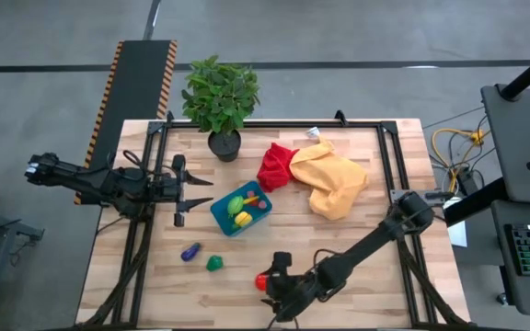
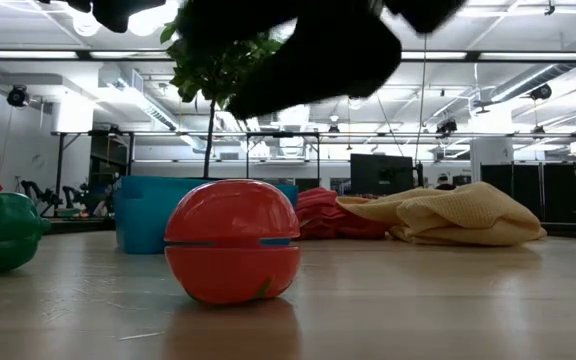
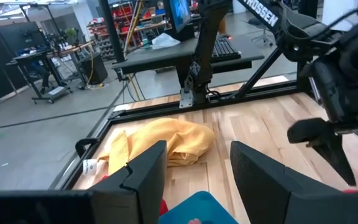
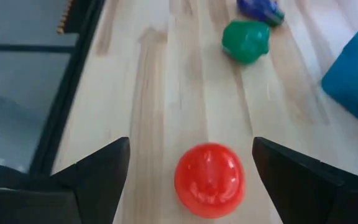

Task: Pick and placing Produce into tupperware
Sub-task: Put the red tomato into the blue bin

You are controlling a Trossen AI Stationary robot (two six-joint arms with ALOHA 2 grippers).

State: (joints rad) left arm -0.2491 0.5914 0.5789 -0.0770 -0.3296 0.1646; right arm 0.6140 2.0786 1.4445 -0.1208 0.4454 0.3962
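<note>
We see the right gripper (image 1: pixel 263 283) low over the near edge of the table (image 1: pixel 357 257), its fingers spread wide on either side of a red tomato (image 4: pixel 209 179) that sits on the wood between them, apart from both. In the low view the tomato (image 2: pixel 232 240) rests on the table with the dark gripper hanging just above it.

The left gripper (image 1: pixel 196 191) waits near the table's left side, just beside the blue container (image 1: pixel 241 208); its fingers (image 3: pixel 145 177) stand partly apart with nothing between them.

The container sits near the middle of the table and holds green, yellow and red pieces. A green toy (image 1: pixel 213 263) and a purple toy (image 1: pixel 190 251) lie on the wood near it. Farther back lie a red cloth (image 1: pixel 276 166) touching a yellow cloth (image 1: pixel 337 180), with a potted plant (image 1: pixel 221 99) at the far edge.
</note>
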